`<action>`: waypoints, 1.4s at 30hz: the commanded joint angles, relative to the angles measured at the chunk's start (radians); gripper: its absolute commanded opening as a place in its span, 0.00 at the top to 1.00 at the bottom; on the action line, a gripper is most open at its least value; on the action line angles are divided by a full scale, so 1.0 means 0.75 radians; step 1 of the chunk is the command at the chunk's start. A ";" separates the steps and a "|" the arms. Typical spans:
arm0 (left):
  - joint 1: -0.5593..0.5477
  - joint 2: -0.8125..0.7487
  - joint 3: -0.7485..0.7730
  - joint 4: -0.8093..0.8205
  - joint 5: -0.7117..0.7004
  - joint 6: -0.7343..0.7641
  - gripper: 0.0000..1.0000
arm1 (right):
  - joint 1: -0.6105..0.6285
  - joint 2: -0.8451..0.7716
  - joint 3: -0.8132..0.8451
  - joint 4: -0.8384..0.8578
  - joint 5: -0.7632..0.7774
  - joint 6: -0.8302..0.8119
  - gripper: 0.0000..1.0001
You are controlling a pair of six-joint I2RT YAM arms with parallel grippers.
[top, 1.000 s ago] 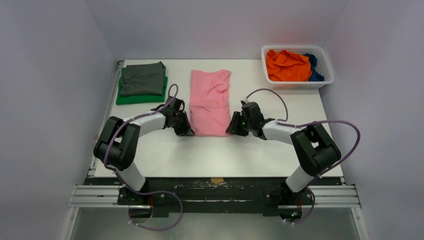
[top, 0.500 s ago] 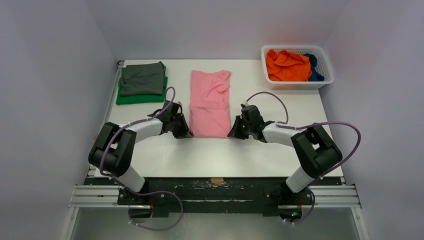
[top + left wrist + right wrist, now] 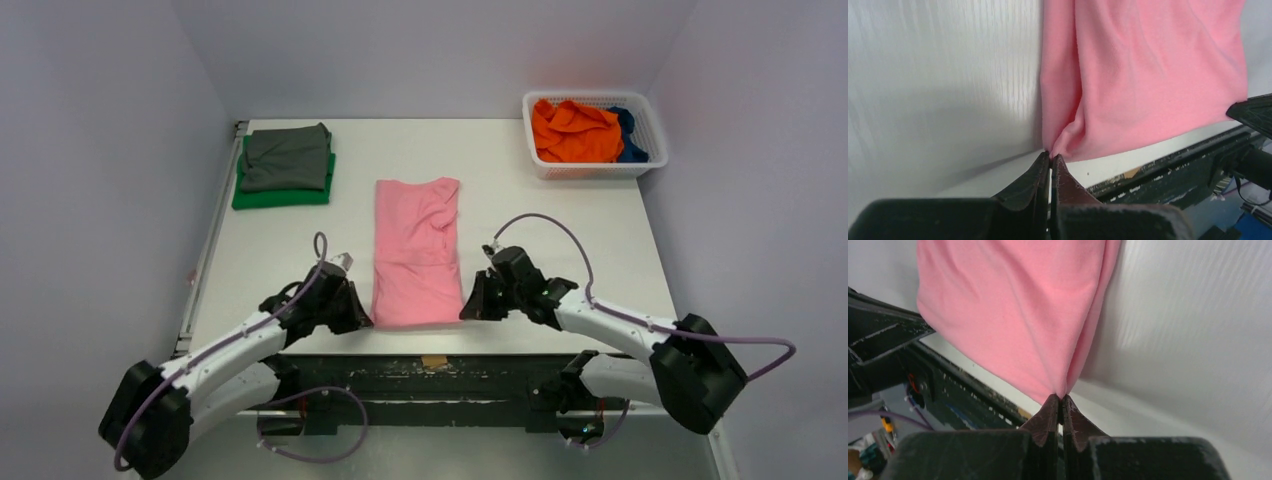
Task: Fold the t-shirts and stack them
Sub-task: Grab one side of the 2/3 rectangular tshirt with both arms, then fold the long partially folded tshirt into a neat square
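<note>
Claw check: left claw [image 3: 358,318] and right claw [image 3: 468,308] each pinched on a near corner of pink t-shirt [image 3: 415,250], flat on tabletop [image 3: 560,215] by near edge. Lift level, keep hem taut, fold away evenly.

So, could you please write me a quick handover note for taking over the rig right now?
Grippers: the left gripper is shut on the near-left corner of the pink t-shirt; the right gripper is shut on its near-right corner.
Position: the pink t-shirt lies as a long strip mid-table, its near hem at the table's near edge.
Done: the grey t-shirt sits folded on the folded green t-shirt, far left.
Left: finish folding the pink one and stack it, then do the orange t-shirt and the dark blue t-shirt, both unfolded in the basket, far right.
</note>
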 commanded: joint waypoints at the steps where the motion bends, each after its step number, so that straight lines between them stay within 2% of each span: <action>1: -0.063 -0.457 -0.073 -0.336 -0.042 -0.098 1.00 | 0.102 -0.229 -0.030 -0.197 -0.022 0.065 1.00; 5: -0.079 -0.778 -0.016 -0.517 -0.043 -0.124 1.00 | 0.119 -0.435 0.008 -0.271 0.014 0.074 1.00; 9: -0.078 -0.819 0.077 -0.479 -0.053 -0.120 1.00 | 0.119 -0.520 0.076 -0.258 0.051 0.062 1.00; 11: -0.077 -0.745 0.151 -0.464 -0.111 -0.099 1.00 | 0.117 -0.516 0.098 -0.233 0.062 0.085 1.00; 16: -0.070 -0.475 0.373 -0.381 -0.268 -0.012 1.00 | 0.108 -0.438 0.272 -0.299 0.312 0.042 1.00; 19: -0.025 -0.288 0.530 -0.370 -0.308 0.043 1.00 | 0.037 -0.361 0.361 -0.292 0.392 -0.034 1.00; 23: 0.103 -0.095 0.647 -0.281 -0.247 0.107 1.00 | -0.150 -0.212 0.450 -0.240 0.251 -0.092 1.00; 26: 0.196 0.049 0.734 -0.225 -0.139 0.151 1.00 | -0.209 -0.110 0.530 -0.197 0.249 -0.134 1.00; 32: 0.239 0.368 0.980 -0.234 -0.132 0.225 1.00 | -0.325 0.148 0.722 -0.152 0.212 -0.206 1.00; 42: 0.339 0.825 1.322 -0.302 -0.164 0.278 1.00 | -0.470 0.610 0.983 0.003 0.001 -0.259 1.00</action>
